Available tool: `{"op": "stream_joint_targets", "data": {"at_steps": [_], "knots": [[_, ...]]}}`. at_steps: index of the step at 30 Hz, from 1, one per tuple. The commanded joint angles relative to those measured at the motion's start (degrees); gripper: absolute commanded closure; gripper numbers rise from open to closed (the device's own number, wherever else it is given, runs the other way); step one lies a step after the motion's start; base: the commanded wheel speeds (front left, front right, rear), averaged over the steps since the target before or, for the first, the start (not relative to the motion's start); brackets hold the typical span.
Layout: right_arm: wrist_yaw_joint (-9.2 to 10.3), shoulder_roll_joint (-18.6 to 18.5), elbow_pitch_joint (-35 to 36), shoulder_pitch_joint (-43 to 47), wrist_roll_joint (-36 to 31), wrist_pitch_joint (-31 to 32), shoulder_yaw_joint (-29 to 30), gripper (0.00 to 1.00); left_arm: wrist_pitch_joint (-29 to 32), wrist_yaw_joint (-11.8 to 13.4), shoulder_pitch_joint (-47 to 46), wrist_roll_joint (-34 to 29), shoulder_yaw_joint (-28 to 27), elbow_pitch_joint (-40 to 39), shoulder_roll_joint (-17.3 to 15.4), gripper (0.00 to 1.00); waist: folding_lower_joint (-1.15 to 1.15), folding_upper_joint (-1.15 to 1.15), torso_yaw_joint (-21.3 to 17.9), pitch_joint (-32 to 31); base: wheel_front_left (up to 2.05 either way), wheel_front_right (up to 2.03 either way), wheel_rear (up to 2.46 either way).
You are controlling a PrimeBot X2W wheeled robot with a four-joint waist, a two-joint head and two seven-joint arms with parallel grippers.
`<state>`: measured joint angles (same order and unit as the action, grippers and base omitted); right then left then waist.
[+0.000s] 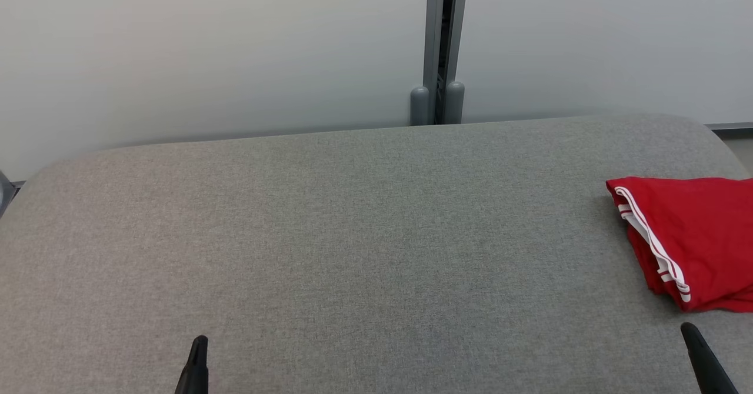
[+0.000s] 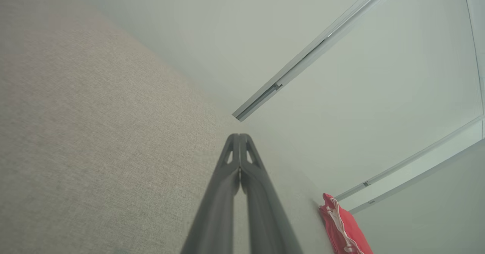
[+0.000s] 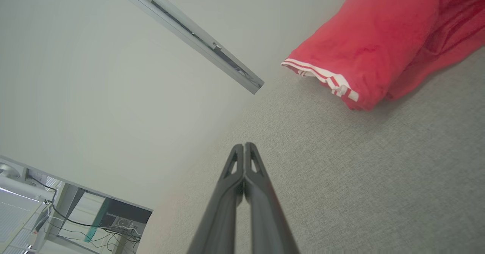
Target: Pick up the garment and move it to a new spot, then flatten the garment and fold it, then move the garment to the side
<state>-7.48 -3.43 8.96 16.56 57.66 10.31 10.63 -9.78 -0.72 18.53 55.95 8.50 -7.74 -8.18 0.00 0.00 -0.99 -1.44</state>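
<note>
The garment (image 1: 694, 238) is red with white stripes along one edge and lies folded at the right side of the grey fabric table (image 1: 353, 235), cut off by the head view's right border. It also appears as the garment (image 2: 343, 227) in the left wrist view and the garment (image 3: 382, 41) in the right wrist view. My left gripper (image 1: 200, 342) is at the lower left, shut and holding nothing, far from the cloth; its tips meet at the left gripper (image 2: 239, 135). My right gripper (image 1: 687, 328) sits just below the garment's near corner, shut and holding nothing, as the right gripper (image 3: 244, 145) confirms.
A pale wall with a grey vertical post (image 1: 444, 47) runs behind the table's far edge. The table's corners are rounded. A desk with cables (image 3: 75, 216) stands off to one side in the right wrist view.
</note>
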Motion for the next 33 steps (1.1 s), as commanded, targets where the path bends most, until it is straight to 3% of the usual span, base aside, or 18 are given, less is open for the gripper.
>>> {"op": "stream_joint_targets", "data": {"at_steps": [1,33], "knots": [[-0.02,-0.1,1.2,0.2,2.0,0.6,0.6,1.00,0.1,-0.5,0.4,1.5,-0.1,-1.3,-0.2,1.00,0.00,0.00,0.0,0.0,0.00,0.00,0.00],[-0.02,0.2,3.3,4.6,23.8,5.6,5.2,1.00,0.9,-3.9,4.4,18.6,1.0,-6.4,1.7,1.00,0.00,0.00,0.4,0.7,0.00,0.00,0.00]]}}
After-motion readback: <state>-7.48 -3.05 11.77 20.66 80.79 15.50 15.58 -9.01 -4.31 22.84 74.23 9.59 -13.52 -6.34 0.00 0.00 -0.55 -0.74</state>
